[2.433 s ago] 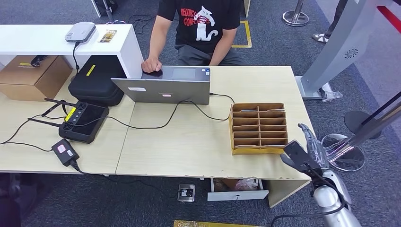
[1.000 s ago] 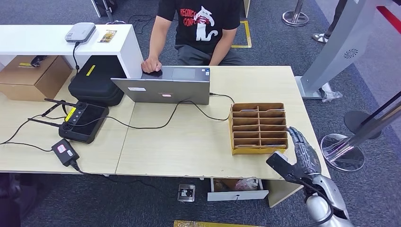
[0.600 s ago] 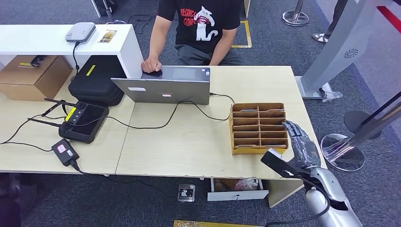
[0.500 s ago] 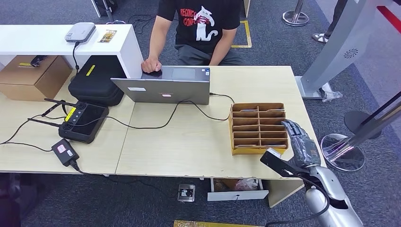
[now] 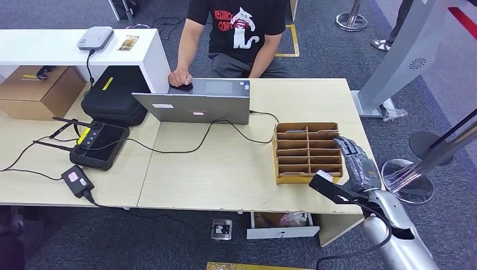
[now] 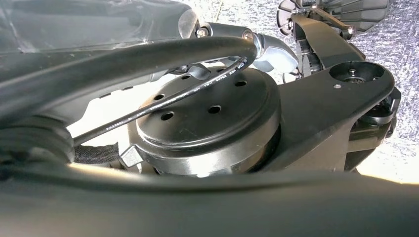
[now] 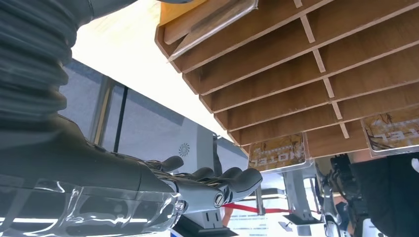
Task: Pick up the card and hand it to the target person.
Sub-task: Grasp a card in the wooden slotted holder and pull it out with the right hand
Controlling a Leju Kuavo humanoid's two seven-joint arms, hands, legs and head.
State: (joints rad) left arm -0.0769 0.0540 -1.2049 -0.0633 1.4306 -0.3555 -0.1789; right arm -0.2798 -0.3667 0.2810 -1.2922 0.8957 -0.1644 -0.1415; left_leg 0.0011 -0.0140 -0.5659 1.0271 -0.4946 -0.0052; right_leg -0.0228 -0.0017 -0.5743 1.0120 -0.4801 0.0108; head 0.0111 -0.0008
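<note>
The right hand (image 5: 355, 169) has crept forward and inward since the earlier frames, and now hangs over the near right corner of the brown wooden slotted card rack (image 5: 307, 151) on the pale wooden surface (image 5: 225, 169). Its dark fingers (image 5: 347, 149) lie stretched and apart along the rack's right edge, holding nothing, thumb jutting toward the surface's front edge. From the right wrist, printed cards (image 7: 276, 152) sit in the rack's slots (image 7: 296, 74) beyond the fingers (image 7: 232, 180); which slot is hard to tell. The left hand's state cannot be told. A person in a black printed T-shirt (image 5: 239, 34) sits behind a grey laptop (image 5: 194, 101).
</note>
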